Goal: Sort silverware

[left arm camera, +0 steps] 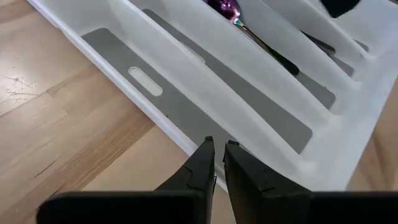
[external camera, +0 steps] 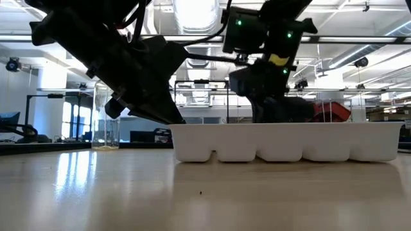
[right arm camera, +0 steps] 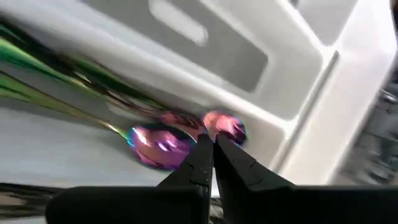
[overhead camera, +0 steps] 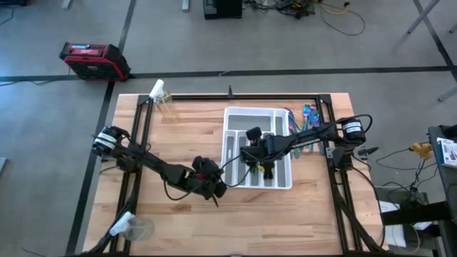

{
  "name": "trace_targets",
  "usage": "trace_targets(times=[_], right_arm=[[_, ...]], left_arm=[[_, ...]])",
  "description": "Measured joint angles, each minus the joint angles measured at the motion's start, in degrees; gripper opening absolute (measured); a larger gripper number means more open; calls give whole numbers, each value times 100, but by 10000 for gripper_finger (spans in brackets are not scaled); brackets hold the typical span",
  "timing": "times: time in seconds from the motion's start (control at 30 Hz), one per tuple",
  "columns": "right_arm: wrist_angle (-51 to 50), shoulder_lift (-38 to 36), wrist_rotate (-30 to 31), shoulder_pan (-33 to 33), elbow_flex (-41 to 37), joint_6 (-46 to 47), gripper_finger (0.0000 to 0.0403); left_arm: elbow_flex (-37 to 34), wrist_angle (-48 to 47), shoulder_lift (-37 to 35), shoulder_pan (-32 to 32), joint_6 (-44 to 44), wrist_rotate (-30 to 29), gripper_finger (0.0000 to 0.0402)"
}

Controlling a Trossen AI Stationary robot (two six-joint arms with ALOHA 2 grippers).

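The right hand (overhead camera: 263,170) hangs low inside the white cutlery tray (overhead camera: 235,118), its fingers closed together with nothing between them, just above three iridescent spoons (right arm camera: 158,144) lying side by side in one compartment; this looks like a moment right after a drop. The left hand (overhead camera: 214,191) waits over the table (overhead camera: 178,143) just beside the tray's outer wall, fingers also closed and empty. More silverware (overhead camera: 308,114) lies in a loose pile on the table beside the tray's far corner, unsorted. No writing or brand is legible anywhere.
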Motion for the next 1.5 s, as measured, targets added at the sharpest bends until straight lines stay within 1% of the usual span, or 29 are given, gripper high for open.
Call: trace_targets(times=[0.1,0.13,0.2,0.3,0.37,0.63,0.73,0.8,0.87,1.1,1.23,1.33,1.5], right_arm=[[-46,-3,-1059,-3,6,240,0],[-61,22,-1276,-8,-7,306,0],[-119,76,-1215,-27,-41,373,0],[-156,185,-730,-112,-68,325,0],[-129,255,-542,-196,-70,240,0],[323,391,-376,-642,-79,-56,0],[356,395,102,-663,17,96,0],[346,339,219,-653,48,167,0],[259,263,144,-620,65,278,0],[-495,143,-464,-597,93,928,0],[-952,-10,-498,-450,98,1285,0],[-1271,-370,-526,-148,50,1570,0],[-1275,-1360,-511,470,-184,2235,0]], left_arm=[[2,6,0,0,-4,4,25],[2,18,0,2,2,5,25],[2,22,0,2,11,9,25],[0,33,0,2,11,10,25],[0,35,0,2,13,11,25],[2,90,0,2,-5,19,25],[2,90,0,2,-7,20,25],[2,90,0,2,-7,19,25],[2,90,0,2,-7,17,25],[2,81,0,2,11,15,25],[1,81,0,1,12,15,25],[2,81,0,-32,13,11,25],[1,106,0,-137,53,-138,25]])
